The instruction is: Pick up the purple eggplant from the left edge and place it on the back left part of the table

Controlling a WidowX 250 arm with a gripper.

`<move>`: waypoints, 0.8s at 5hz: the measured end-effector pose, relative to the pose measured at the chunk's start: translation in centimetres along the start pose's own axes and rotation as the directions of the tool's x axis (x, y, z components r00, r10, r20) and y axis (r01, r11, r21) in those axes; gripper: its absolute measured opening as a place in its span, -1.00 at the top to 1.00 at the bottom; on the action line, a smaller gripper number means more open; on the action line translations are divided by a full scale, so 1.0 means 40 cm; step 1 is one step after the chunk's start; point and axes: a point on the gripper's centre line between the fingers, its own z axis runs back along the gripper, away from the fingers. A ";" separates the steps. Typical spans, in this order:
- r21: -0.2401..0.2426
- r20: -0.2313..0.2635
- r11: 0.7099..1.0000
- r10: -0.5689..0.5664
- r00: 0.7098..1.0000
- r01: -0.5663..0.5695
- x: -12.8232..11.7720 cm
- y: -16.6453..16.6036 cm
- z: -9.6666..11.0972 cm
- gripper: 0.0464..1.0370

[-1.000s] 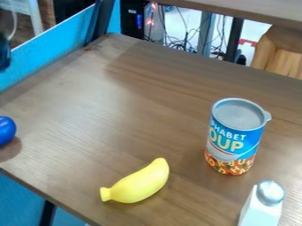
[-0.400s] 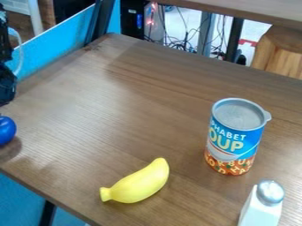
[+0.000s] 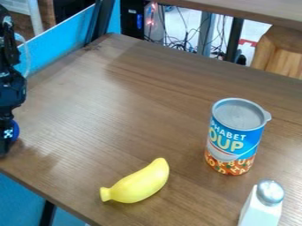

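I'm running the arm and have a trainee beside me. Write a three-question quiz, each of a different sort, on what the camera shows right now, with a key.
1. True or false: in the view, the banana lies to the left of the can.

2. Fill in the blank: at the lower right of the view, the shaker has a ____ cap.

3. Multiple choice: which thing is nearest the gripper?
A) the banana
B) the blue ball
C) the shaker

Key: 1. True; 2. silver; 3. B
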 end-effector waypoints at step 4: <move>0.023 0.239 0.996 -0.093 0.967 0.090 0.019 -0.100 0.192 -0.56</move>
